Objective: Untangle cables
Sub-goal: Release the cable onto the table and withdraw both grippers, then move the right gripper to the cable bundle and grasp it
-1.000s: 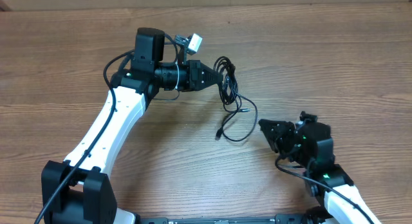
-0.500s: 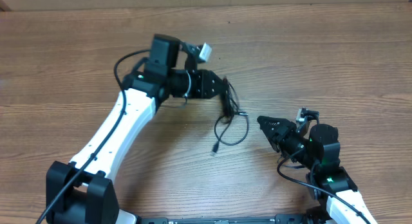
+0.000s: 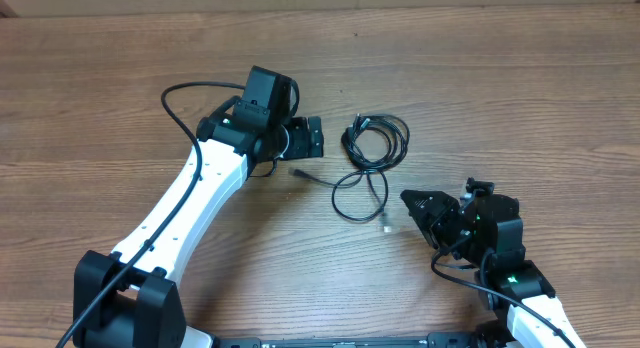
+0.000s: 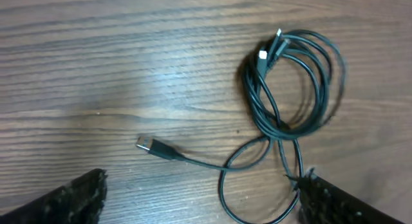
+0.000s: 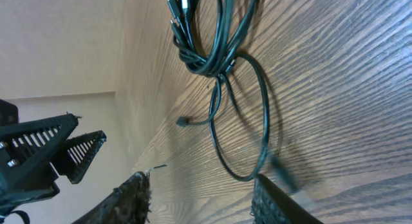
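Observation:
The black cables lie loose on the wooden table between my two grippers. A tight coil [image 3: 378, 143] sits at the far end, and a wide loop [image 3: 360, 193] trails off it toward me. One plug [image 3: 298, 173] points left, and a silvery tip [image 3: 387, 226] lies close to the right gripper. My left gripper [image 3: 318, 138] hovers just left of the coil, open and holding nothing. In the left wrist view the coil [image 4: 293, 82] and the plug [image 4: 149, 145] lie ahead of the spread fingers [image 4: 71, 201]. My right gripper [image 3: 408, 203] is open, with the loop [image 5: 248, 121] ahead of it and the blurred tip [image 5: 283, 172] beside one finger.
The bare wood-grain table [image 3: 520, 98] surrounds the cables. The left arm's white link [image 3: 180, 203] crosses the left half of the table. A thicker black wire [image 3: 190, 88] arcs off the left arm. The left gripper [image 5: 51, 153] appears at the side of the right wrist view.
My left gripper opened, let go of the bundle and drew back to the left. The cables dropped flat and spread out to the right. My right gripper's jaws widened.

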You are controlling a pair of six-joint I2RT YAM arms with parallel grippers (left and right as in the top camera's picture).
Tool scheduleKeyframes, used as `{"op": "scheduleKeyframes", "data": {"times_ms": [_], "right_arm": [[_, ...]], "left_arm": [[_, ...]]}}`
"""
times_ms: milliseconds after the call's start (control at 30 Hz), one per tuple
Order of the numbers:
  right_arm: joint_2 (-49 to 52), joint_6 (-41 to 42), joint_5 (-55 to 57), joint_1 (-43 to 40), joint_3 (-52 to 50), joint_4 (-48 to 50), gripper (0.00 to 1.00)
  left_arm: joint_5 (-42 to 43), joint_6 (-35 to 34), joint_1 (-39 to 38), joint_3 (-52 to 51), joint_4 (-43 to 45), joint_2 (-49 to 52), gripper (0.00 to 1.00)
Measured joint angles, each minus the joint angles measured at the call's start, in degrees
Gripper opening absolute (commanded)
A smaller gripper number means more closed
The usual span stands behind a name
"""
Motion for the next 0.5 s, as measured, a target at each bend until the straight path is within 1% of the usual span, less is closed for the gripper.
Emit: {"op": "scheduleKeyframes", "data": {"times_ms": [33, 133, 200, 300, 367, 500], "right_arm": [[0.0, -0.17, 0.02, 0.0, 0.0, 0.09, 0.58], [0.0, -4.44, 0.35, 0.0, 0.02, 2.05, 0.67], [0.02, -7.87, 1.05, -0.02, 0.94, -0.48, 0.69], [0.87, -12.11, 3.56, -0.04, 6.14, -9.9, 0.69], [2.54, -15.34, 7.48, -0.02, 14.03, -18.97, 0.7], [8.13, -18.62, 13.49, -0.04, 25.81, -29.07, 0.7]], "left_arm": [[-0.28, -0.81, -0.2, 0.0, 0.0, 0.0, 0.99], [-0.87, -2.27, -1.01, 0.0, 0.02, 0.0, 1.0], [-1.05, -2.6, -1.36, 0.0, 0.07, 0.0, 1.0], [-1.27, -3.06, -1.55, 0.0, 0.15, 0.0, 1.0], [-1.66, -3.52, -1.49, 0.0, 0.24, 0.0, 1.0], [-1.64, -3.67, -0.44, 0.0, 0.07, 0.0, 1.0]]}}
